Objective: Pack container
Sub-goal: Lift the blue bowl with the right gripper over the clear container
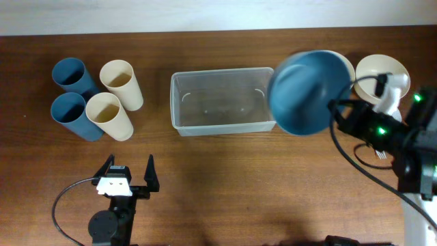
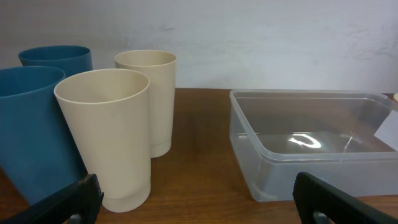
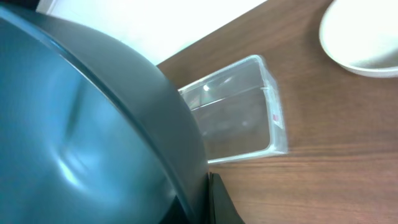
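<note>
Honestly the container looks like the easy part; it's a clear thin-walled plastic bin, empty, so I'd guess it's light, a bit flexy and slick on the sides. It sits mid-counter, between the cups on one side and the bowls on the other. If you ever had to shift it, I'd pinch the rim over one of the walls, near a corner where it's probably stiffer; squeezing the flat sides would likely just bow them in.

Right gripper has its fingers pinched on the rim of a blue bowl, held tilted up off the counter over the right end of the container; the bowl looks like hard plastic, light, and a rim grip could let it swing.

Left gripper is parked near the front edge, fingers spread wide, holding nothing.

Counts, as far as I can see:
- one container
- one blue bowl
- two cream bowls; one in the open, another mostly hidden behind the blue one
- two blue cups
- two cream cups; all four cups stand bunched together
</note>
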{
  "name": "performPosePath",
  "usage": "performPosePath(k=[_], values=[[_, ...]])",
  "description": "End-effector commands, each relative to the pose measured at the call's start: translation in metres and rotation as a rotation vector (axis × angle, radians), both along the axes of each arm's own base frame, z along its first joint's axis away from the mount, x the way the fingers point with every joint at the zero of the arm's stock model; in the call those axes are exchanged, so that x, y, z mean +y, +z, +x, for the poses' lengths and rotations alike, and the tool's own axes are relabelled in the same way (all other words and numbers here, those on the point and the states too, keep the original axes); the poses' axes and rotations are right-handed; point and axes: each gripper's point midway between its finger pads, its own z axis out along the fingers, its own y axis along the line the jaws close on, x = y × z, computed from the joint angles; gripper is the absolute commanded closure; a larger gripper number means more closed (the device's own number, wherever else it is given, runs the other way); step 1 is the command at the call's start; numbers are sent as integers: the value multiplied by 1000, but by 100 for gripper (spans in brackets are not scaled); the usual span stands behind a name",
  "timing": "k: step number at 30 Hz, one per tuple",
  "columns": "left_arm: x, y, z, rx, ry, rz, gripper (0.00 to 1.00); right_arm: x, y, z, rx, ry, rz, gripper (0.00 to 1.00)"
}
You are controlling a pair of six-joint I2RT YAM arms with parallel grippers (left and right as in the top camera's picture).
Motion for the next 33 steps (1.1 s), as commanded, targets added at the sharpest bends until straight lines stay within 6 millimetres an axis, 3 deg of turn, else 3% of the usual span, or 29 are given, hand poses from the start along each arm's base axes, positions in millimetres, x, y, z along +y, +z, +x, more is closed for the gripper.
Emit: performPosePath(k=[1,4,7,12,15,19,24,33], values=[[-1,-1,0,-2,-3,16,0,9,1,18,21,-26,-68,96],[-1,-1,0,-2,-3,16,0,4,-23,40,101,-116,-140,96],[-1,-1,0,-2,-3,16,0,14,-52,59,179,-101,-145,96],[-1,-1,0,-2,-3,16,0,51,-115,91,313,-15,-146,96],[-1,-1,0,-2,-3,16,0,83,-137,104,319,60,-148,96],[-1,-1,0,-2,-3,16,0,116,-146,117,270,115,-167,96],[-1,-1,0,-2,-3,16,0,107,-166,125,291,-4,-284,96],[-1,-1,0,-2,-3,16,0,108,-195,140,324,-39,-282,96]])
